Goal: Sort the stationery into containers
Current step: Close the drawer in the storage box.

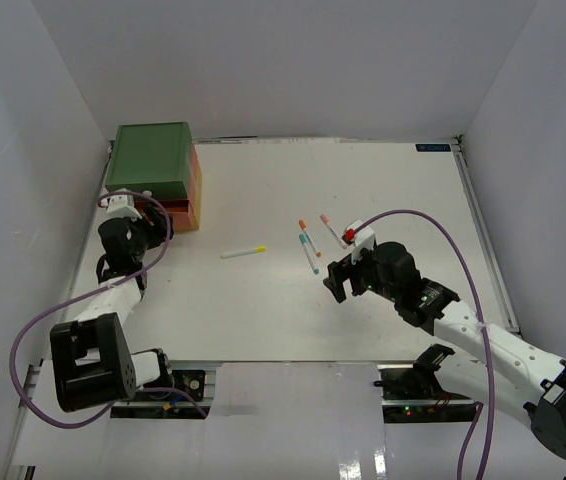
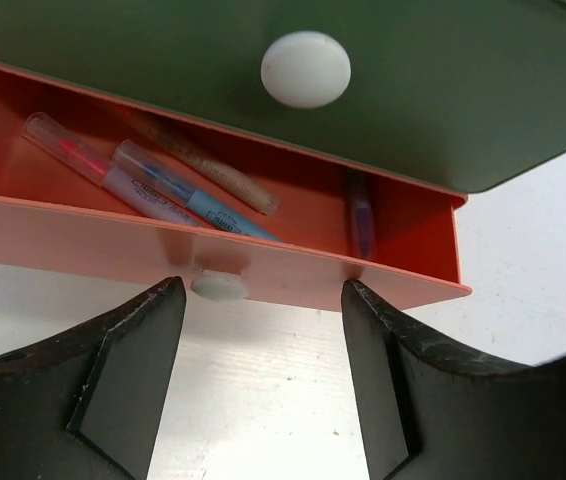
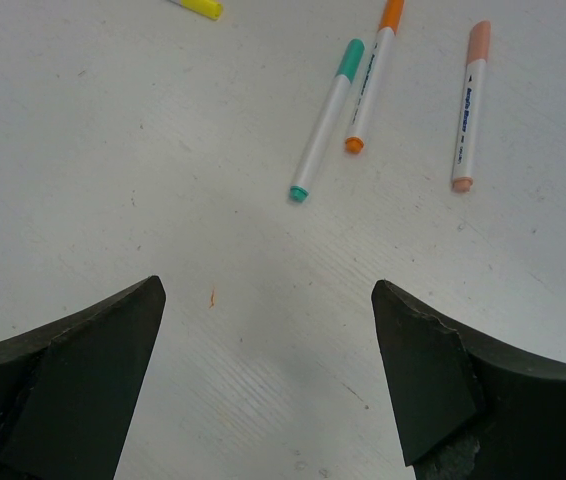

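Left jaws stand wide open and hold nothing. Their dark fingers (image 2: 128, 370) sit on either side of the small white knob (image 2: 218, 287) on the orange-red drawer (image 2: 83, 245), with the knob nearer one fingertip and not gripped. That drawer is pulled out. Inside I see four pens: a pink pen (image 2: 68, 150), a blue pen (image 2: 198, 203), a brownish pen (image 2: 213, 165) and a purple pen (image 2: 361, 215) lying against the drawer's side wall. Above it the green drawer (image 2: 443, 90) is shut, its own white knob (image 2: 305, 68) facing me. From above, the stack of drawers (image 1: 153, 165) stands at the far left of the white surface (image 1: 393, 185).

Right jaws are also spread wide and empty, hanging over bare surface just short of three loose pens. A teal pen (image 3: 325, 120) and an orange pen (image 3: 373, 85) lie side by side, close together, and a peach pen (image 3: 468, 105) lies apart from them to one side. A yellow pen (image 1: 243, 252) rests alone on the surface between the drawers and that group.
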Controlling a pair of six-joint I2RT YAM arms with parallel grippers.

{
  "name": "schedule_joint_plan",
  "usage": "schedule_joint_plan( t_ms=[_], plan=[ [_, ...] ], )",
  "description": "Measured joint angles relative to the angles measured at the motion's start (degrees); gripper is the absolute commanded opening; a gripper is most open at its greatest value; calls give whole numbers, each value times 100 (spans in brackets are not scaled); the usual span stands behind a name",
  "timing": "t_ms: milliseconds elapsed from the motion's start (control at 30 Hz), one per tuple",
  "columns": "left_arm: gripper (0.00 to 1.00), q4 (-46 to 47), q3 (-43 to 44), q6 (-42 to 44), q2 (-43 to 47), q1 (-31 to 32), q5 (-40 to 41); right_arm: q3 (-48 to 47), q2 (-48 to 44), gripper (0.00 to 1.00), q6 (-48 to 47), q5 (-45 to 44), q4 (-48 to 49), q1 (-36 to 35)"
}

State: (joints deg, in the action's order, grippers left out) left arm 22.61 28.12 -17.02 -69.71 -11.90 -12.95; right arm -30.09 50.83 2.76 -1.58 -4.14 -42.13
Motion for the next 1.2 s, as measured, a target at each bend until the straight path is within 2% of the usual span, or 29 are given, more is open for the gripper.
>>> schedule_joint_plan(
  t_ms=[567,1200],
  plan=[
    [76,1307,2,-264,-695,0,-92,-2,129,91,-17,0,2,0],
    [80,1989,2,-413,-1167,0,-170,-2,229,91,-22,-2,4,0]
  ],
)
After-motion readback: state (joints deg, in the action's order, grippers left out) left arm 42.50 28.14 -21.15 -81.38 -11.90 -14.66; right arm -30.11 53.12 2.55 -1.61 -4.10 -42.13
